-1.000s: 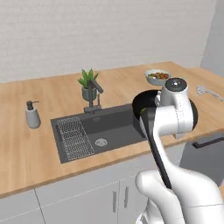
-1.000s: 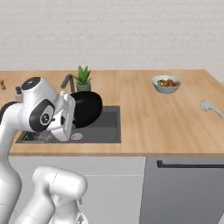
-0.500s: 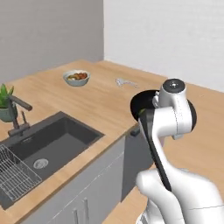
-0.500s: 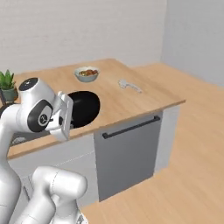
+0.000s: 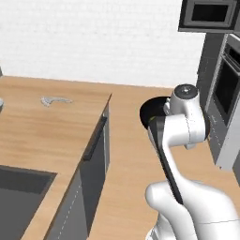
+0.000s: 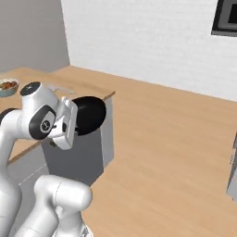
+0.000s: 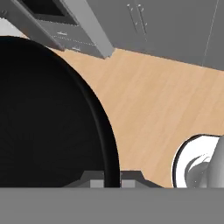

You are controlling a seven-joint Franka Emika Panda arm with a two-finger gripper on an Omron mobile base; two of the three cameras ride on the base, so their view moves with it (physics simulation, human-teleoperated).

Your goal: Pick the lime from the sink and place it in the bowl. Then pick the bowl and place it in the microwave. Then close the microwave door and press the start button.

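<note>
Bowl (image 6: 89, 115) — tipped on edge, clamped at rim by claw (image 7: 112, 177).

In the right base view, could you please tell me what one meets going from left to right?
Pale fruit bowl at the left edge → black bowl held out from the arm, over the counter's end → open wooden floor → dark microwave door at upper right.

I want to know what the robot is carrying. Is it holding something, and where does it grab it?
Yes. The gripper holds the black bowl by its rim; in the hand view the rim runs down between the two fingertips.
</note>
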